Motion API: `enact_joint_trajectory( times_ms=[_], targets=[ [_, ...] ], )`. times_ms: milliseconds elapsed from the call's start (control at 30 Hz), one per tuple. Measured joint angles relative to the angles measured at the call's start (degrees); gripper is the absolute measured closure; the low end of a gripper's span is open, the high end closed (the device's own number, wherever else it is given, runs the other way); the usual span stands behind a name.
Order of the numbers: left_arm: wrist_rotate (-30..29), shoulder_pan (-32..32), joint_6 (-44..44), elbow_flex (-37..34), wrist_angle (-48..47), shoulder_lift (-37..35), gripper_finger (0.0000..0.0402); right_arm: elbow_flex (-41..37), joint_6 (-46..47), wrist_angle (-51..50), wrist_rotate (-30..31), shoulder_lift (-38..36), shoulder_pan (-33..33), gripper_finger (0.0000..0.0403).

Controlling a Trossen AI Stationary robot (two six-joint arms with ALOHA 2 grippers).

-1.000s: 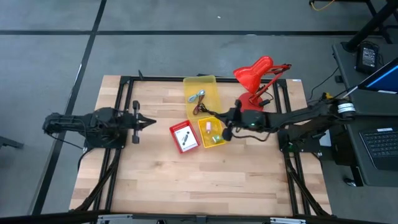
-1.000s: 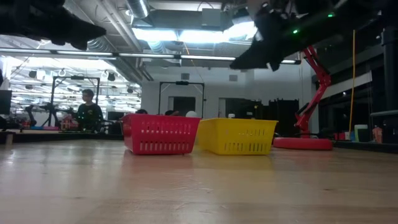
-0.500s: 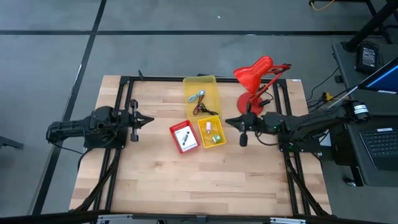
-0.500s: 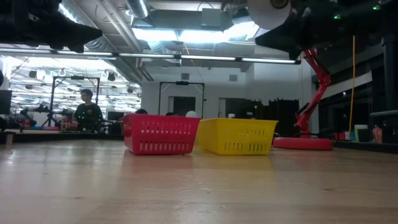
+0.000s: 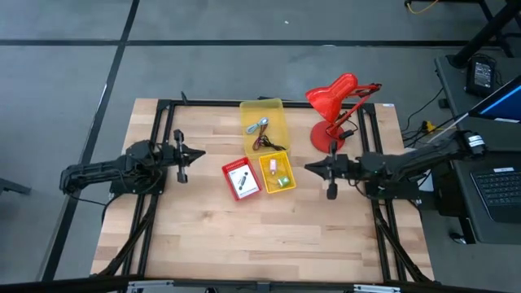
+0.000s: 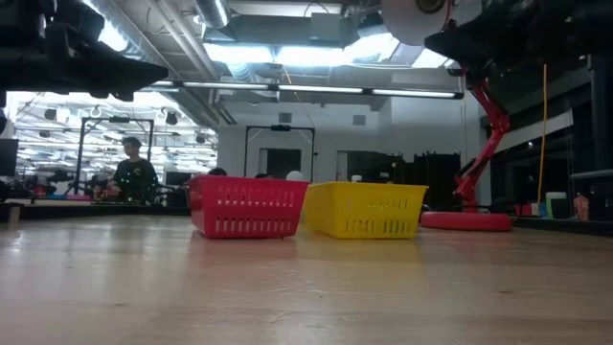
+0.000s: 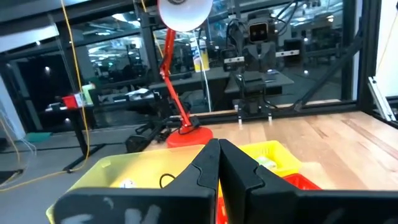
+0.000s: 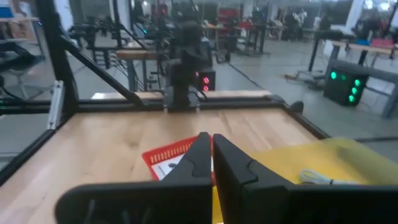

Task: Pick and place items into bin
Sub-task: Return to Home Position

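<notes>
Items being kept in red bin and adjoining yellow bins; none seen loose on desk. Left gripper, right gripper being held flanking red bin, fingers together, empty. Task judged nearly done.

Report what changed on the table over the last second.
The right gripper, shut and empty, drew back from the edge of the lower yellow bin toward the right side of the table. The left gripper, shut, barely shifted. The red bin, the upper yellow bin and the red lamp stayed put.
</notes>
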Motion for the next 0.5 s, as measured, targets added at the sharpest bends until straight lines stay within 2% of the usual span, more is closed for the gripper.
enact_joint_trajectory(
  times_ms=[200,500],
  targets=[
    [1.9,0.2,-1.0,0.0,-1.0,0.0,0.0398,-3.0,-4.1,0.2,0.4,-7.7,1.9,0.0403],
    [1.7,0.2,-4.4,0.0,-1.7,0.0,0.0398,-12.5,-7.4,-2.0,0.4,-24.7,3.8,0.0403]
  ],
)
